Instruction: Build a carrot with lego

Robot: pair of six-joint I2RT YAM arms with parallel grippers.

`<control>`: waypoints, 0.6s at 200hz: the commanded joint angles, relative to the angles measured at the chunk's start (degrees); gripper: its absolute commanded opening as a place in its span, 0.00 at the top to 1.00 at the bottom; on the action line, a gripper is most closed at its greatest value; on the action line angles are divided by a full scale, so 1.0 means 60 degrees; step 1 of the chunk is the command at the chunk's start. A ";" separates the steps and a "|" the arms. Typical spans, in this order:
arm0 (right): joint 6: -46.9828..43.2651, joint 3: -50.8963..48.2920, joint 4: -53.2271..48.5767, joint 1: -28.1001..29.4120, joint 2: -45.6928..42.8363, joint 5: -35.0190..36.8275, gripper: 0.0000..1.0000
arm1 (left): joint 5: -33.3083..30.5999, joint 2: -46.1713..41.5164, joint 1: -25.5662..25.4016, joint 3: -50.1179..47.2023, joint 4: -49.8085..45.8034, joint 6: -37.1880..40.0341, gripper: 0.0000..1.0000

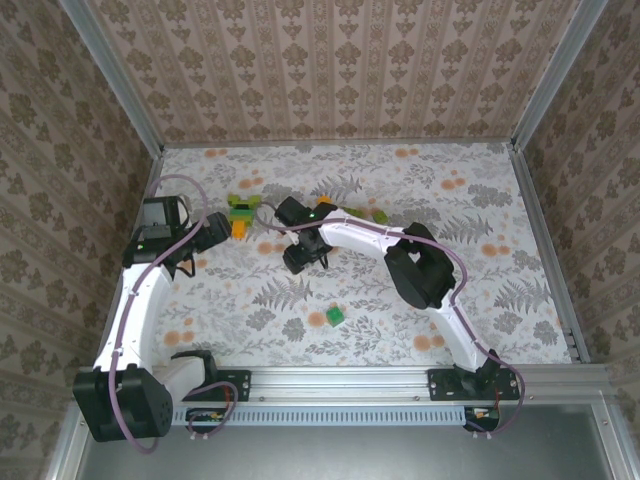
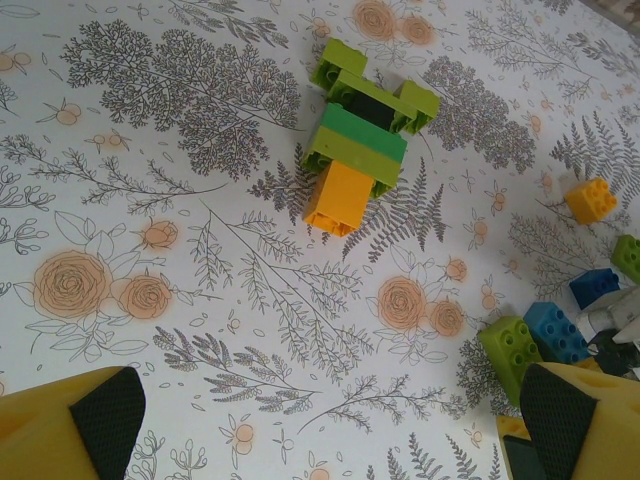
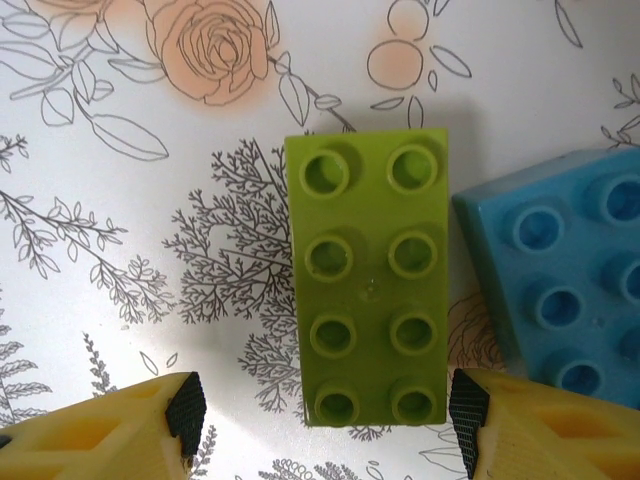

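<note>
I'm seeing one carrot (image 2: 355, 150) lying flat, its orange tip toward my left gripper (image 2: 330, 415), which is hanging spread wide, holding nothing. Right of the carrot, my right gripper (image 3: 327, 412) is straddling one lime brick (image 3: 368, 330), released, with one blue brick (image 3: 560, 280) just beside.

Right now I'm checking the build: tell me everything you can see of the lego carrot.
The small plastic lego carrot lies flat on the flower-printed table, nothing else touching it. Lime bricks form a crossbar around a dark green brick; then a green and lime band, then an orange-yellow tip brick pointing toward the arms.
</note>
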 commanded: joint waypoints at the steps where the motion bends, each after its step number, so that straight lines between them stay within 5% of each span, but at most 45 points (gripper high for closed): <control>1: -0.0010 0.0408 -0.0356 -0.0053 0.0346 -0.0088 0.31 | -0.0076 -0.0020 -0.0017 0.0157 -0.0028 0.0115 0.00; 74: -0.0006 0.0908 -0.0353 -0.0220 0.0736 -0.0166 0.36 | -0.0064 -0.0006 0.0006 0.0171 -0.0017 0.0116 0.00; 120: 0.0061 0.0804 -0.0283 -0.0249 0.0624 -0.0169 0.58 | -0.0049 0.0030 0.0019 0.0176 0.0006 0.0116 0.00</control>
